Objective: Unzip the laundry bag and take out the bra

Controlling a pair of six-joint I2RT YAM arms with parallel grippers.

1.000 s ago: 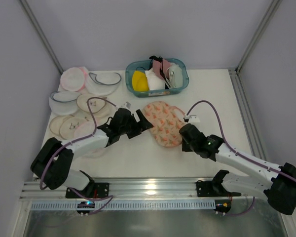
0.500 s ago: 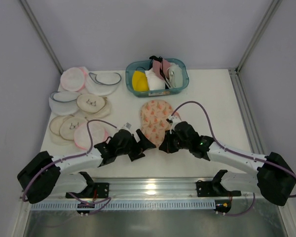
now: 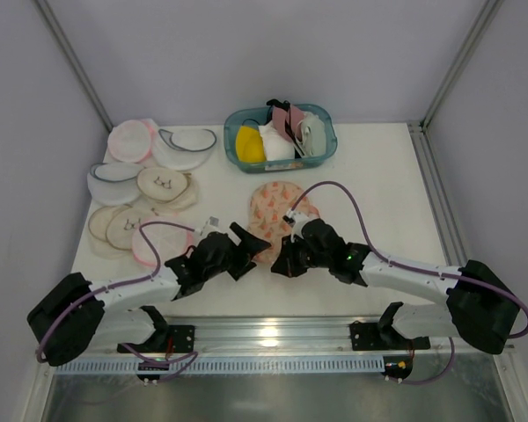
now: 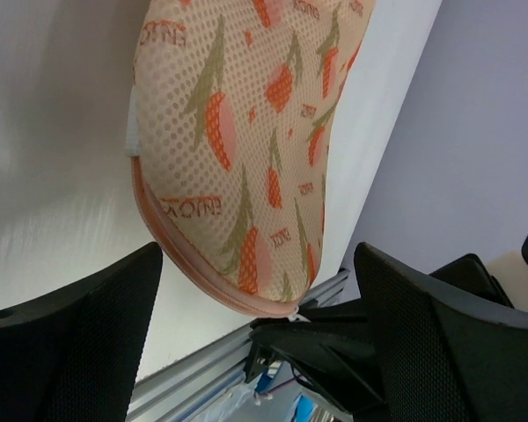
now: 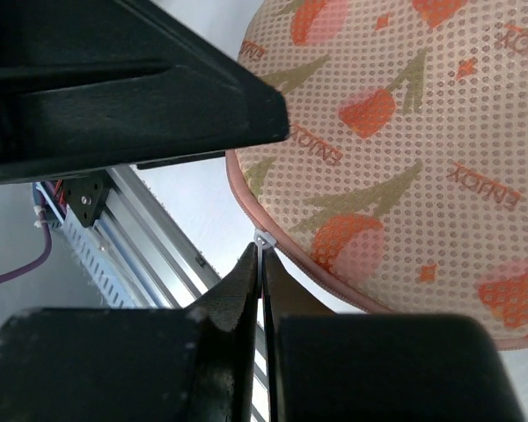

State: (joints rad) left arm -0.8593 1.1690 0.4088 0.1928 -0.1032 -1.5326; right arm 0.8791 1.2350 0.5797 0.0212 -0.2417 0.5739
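Close to the rail (image 3: 264, 338) at the near edge, the two grippers meet over the near tip of the bag (image 3: 277, 207). The right gripper (image 5: 262, 257) is pinched shut on the small silver zip pull (image 5: 264, 238), which sits on the pink trim at that tip. The left gripper (image 3: 255, 252) stands wide open with the tip between its fingers, touching nothing that I can see. The step in hand looks like the start of unzipping. To do it well, the left jaws should probably close on the trim just beside the pull and hold the fabric down. The right can then draw the pull along the curve of the edge, low and in line with the zip, not upward. The bra does not show in any view; I judge it is inside the bag, which looks zipped. Crowding is the main hazard: the grippers are just beside each other, and the right arm's cable loops above the bag. Left of the bag, a pink pouch (image 3: 154, 242) lies near the left arm, with more round pouches (image 3: 158, 185) beyond it. Farthest off, a teal basket (image 3: 282, 165) of garments stands on the table (image 3: 378, 193), apart from the work.
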